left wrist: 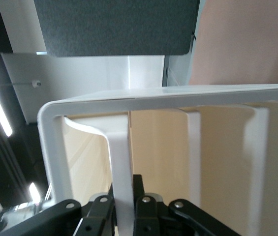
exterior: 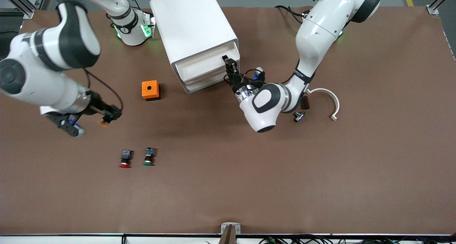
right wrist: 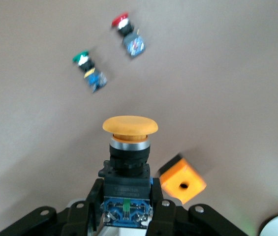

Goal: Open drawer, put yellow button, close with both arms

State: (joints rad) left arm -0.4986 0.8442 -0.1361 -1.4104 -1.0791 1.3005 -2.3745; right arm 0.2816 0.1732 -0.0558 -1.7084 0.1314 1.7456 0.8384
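The white cabinet (exterior: pixel 194 30) stands near the robots' bases, its stacked drawers facing the front camera. My left gripper (exterior: pixel 229 67) is at the topmost drawer (exterior: pixel 205 60), at its corner toward the left arm's end. In the left wrist view this gripper (left wrist: pixel 124 196) is shut on a thin white lip of the drawer (left wrist: pixel 120 157). My right gripper (exterior: pixel 110 116) hangs over bare table toward the right arm's end. It is shut on the yellow button (exterior: pixel 103 122). In the right wrist view the yellow cap (right wrist: pixel 130 125) points away from the gripper (right wrist: pixel 127 191), whose fingers (right wrist: pixel 90 196) clamp the black body.
An orange box with a hole (exterior: pixel 150 90) sits beside the cabinet. A red-capped button (exterior: pixel 125 159) and a green-capped one (exterior: pixel 149 156) lie nearer the front camera. A white curved piece (exterior: pixel 335 98) and small dark parts (exterior: pixel 299 115) lie by the left arm.
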